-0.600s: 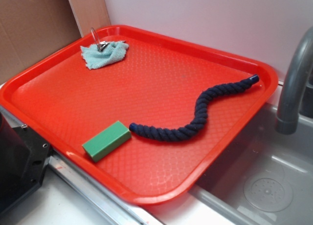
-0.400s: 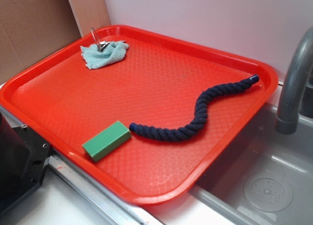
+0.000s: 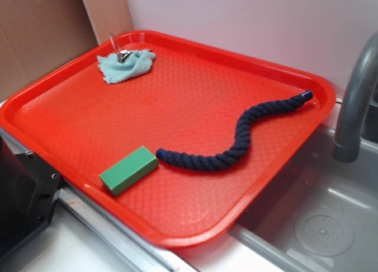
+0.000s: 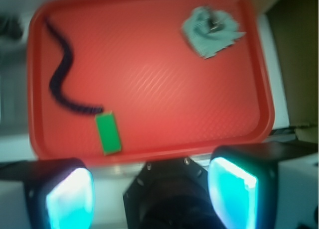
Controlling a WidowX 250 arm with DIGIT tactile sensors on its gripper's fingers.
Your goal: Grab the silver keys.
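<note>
A: Where were the silver keys (image 3: 122, 52)?
B: Far-left corner of the red tray (image 3: 195, 86) in the exterior view, lying on top of the small light-teal cloth (image 3: 126, 65). The thin wire ring stood up off the cloth, leaning toward the tray's rim. In the wrist view the keys (image 4: 215, 24) were a small dark blur on the cloth (image 4: 210, 32), upper right.
A: End effector?
B: End effector (image 4: 152, 189) was high above the tray's near edge, wide open, nothing between its 2 glowing teal pads (image 4: 70, 196). Well apart from the keys. Only the wrist view showed it properly; the exterior view had just a dark sliver at the top-left corner, couldn't tell what that was.
A: Other stuff on the tray?
B: 1 green block (image 3: 129, 170) near the front edge, and 1 dark blue rope (image 3: 236, 139) curving from just beside the block out toward the right rim. Block and rope end nearly touched.
A: Surroundings?
B: Grey sink (image 3: 319, 219) and faucet (image 3: 354, 100) to the right, brown cardboard (image 3: 41, 38) behind the left side.
</note>
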